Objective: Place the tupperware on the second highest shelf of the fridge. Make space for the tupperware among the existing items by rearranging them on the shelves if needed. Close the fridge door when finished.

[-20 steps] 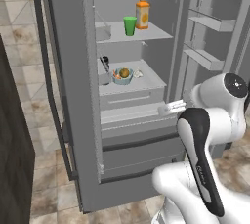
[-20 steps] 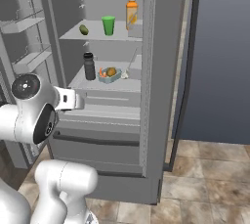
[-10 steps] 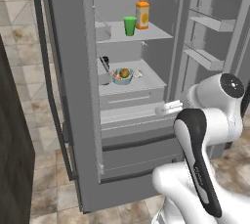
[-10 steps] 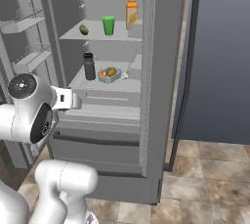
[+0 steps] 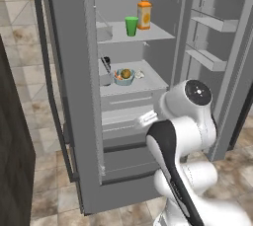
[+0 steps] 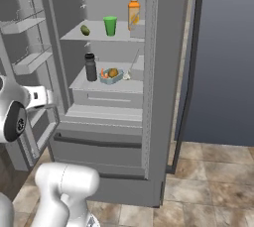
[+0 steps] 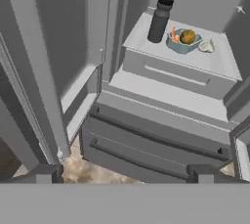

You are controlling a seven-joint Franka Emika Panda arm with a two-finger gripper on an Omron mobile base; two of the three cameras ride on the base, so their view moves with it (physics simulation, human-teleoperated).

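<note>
Inside the open fridge [image 6: 163, 72], the tupperware [image 5: 123, 76] sits on a shelf [image 5: 143, 84] one board below the green cup [image 5: 131, 25] and juice bottle [image 5: 144, 14], just beside a dark bottle [image 7: 160, 18]. The gripper [image 7: 125, 171] hangs outside, fingers spread, holding nothing.

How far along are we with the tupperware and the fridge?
The tupperware already sits on a fridge shelf beside a dark bottle, below the shelf holding the green cup and juice bottle. The gripper holds nothing. Both fridge doors are open, so closing remains.
</note>
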